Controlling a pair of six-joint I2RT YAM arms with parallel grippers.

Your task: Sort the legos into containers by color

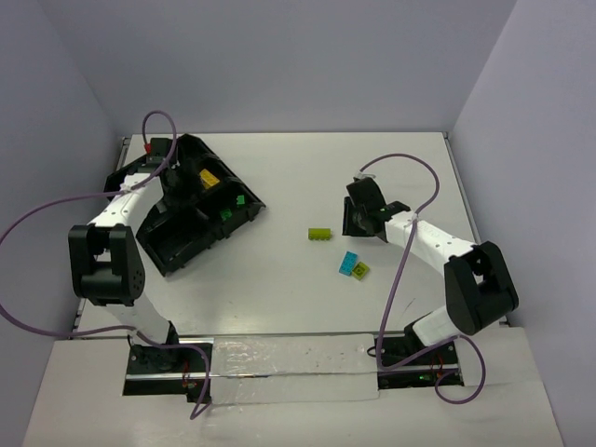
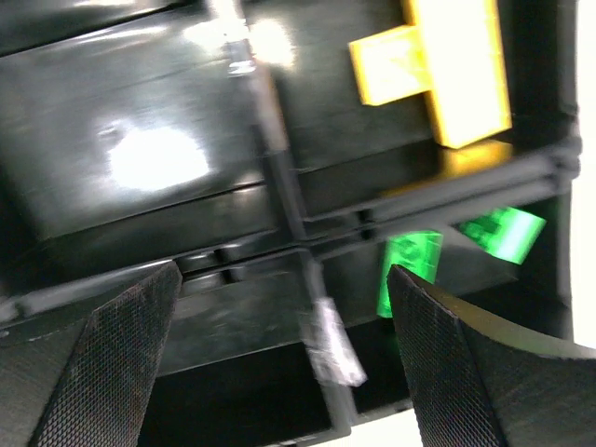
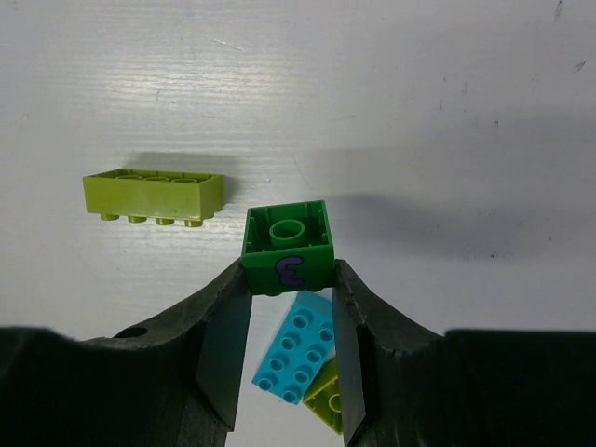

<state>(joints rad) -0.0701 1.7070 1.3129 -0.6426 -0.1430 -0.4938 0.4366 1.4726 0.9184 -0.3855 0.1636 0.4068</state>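
My right gripper (image 3: 289, 275) is shut on a dark green brick (image 3: 288, 247) with a purple mark, held above the table. Below it lie a cyan brick (image 3: 296, 354) and a lime brick (image 3: 324, 400); a longer lime brick (image 3: 154, 196) lies to the left. In the top view the right gripper (image 1: 358, 216) is right of the long lime brick (image 1: 320, 233), with the cyan brick (image 1: 349, 264) nearer. My left gripper (image 2: 284, 317) is open over the black tray (image 1: 177, 244), which holds a yellow brick (image 2: 438, 65) and green bricks (image 2: 410, 265).
The tray (image 2: 149, 223) sits tilted at the table's back left, its dividers between my left fingers. A purple cable (image 1: 410, 242) loops by the right arm. White walls close the table on three sides.
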